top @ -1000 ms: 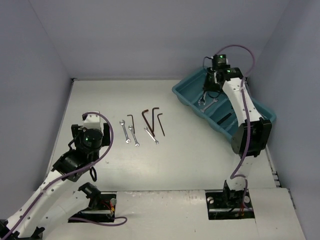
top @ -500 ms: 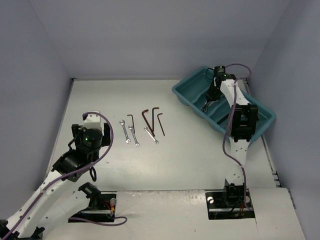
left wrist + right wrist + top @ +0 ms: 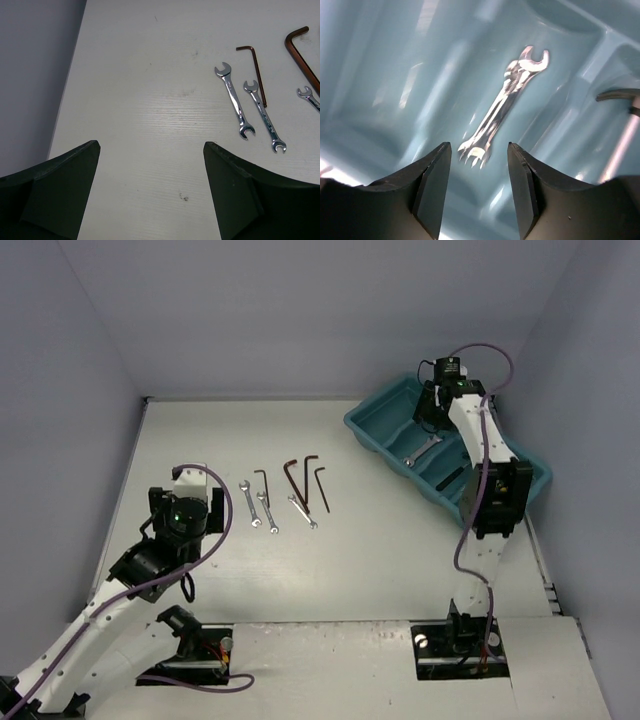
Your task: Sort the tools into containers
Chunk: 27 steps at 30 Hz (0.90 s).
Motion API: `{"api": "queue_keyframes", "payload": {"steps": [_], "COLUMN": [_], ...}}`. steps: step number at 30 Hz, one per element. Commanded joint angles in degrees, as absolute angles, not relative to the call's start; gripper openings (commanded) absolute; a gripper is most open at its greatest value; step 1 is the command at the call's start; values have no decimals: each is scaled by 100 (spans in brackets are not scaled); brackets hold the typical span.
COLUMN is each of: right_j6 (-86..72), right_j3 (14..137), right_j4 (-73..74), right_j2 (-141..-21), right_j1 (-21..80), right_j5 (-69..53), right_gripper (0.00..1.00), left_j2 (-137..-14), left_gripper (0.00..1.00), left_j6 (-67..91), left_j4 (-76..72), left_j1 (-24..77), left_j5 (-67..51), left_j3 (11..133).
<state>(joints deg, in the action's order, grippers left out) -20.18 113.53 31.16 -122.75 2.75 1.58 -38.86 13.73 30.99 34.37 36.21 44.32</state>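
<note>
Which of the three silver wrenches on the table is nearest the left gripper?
The leftmost wrench, at the left end of the row; the middle wrench and right wrench lie farther from the left gripper.

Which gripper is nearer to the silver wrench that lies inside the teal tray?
Right. The right gripper hangs just above the wrench in the tray; the left gripper is far across the table, beside the loose wrenches.

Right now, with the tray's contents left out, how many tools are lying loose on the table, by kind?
Silver wrenches: 3
Dark hex keys: 4
Total: 7
</note>
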Motion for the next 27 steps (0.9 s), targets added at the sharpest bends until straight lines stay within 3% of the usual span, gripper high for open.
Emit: {"api": "queue_keyframes", "payload": {"steps": [1, 6, 13, 27], "right_j6": [-922, -659, -528, -185], "right_j3": [10813, 9852, 9218, 10413], "right_j4": [3001, 3015, 3021, 3015], "right_j2": [-10645, -10241, -10760, -12172], "right_j1": [1516, 2864, 4019, 5080], "right_j5": [194, 140, 138, 105], "right_gripper": [44, 41, 40, 36], "left_j2": [-4002, -4121, -3856, -3630], "left_gripper": [81, 81, 81, 81], "left_j6": [1300, 1354, 1513, 1723], "left_j4": [2804, 2813, 2944, 3041], "left_j1": [3393, 3392, 3383, 3366], "left_j5": [3652, 3575, 3636, 3753], "left_j3": [4535, 4562, 4604, 4641]}}
